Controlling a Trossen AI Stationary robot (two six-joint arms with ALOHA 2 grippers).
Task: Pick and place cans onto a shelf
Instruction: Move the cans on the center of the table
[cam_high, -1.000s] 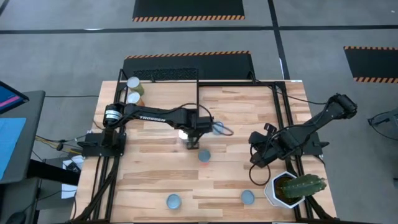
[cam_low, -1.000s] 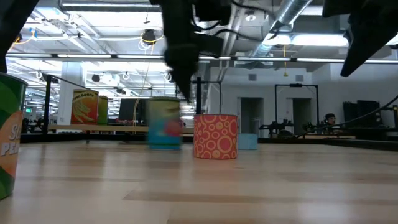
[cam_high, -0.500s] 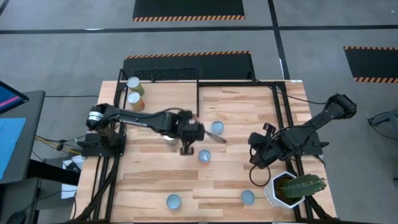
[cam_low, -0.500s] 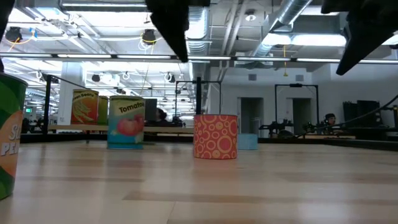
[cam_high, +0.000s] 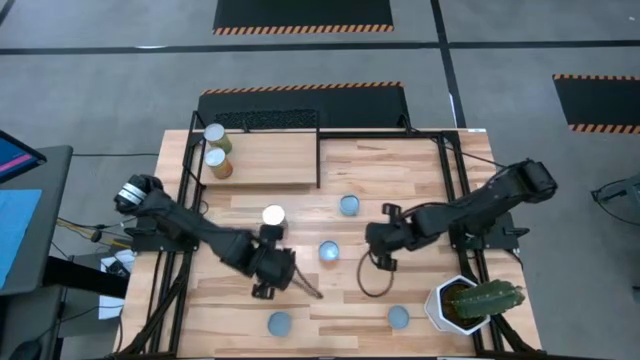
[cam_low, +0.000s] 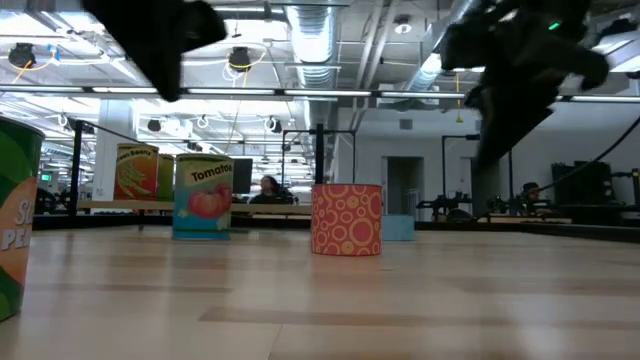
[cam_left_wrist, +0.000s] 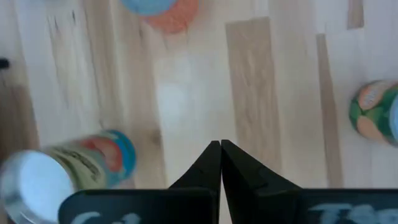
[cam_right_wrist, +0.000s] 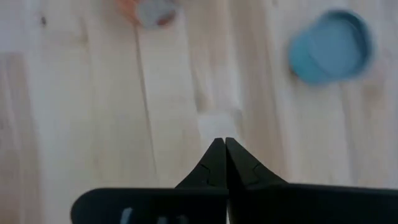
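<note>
Seven cans are seen in the high view, spread over the planked tabletop (cam_high: 400, 175) and the shelf (cam_high: 262, 160). The shelf (a pale board framed by black rods) is found at the far left corner, and two white-topped cans (cam_high: 214, 148) are standing upright on its left end. A third white-topped can (cam_high: 273, 215) is placed on the table just in front of the shelf. Four blue-topped cans are set on the table: one (cam_high: 349, 206) near the middle, one (cam_high: 329, 251) between the two grippers, and two (cam_high: 279, 323) near the front edge. The left gripper (cam_high: 268, 290) is held over bare wood in front of the white-topped can, its fingers pressed together on nothing. The right gripper (cam_high: 379, 258) is held close to the middle blue-topped can, likewise closed and empty. A potted cactus (cam_high: 478, 301) is kept at the front right corner.
</note>
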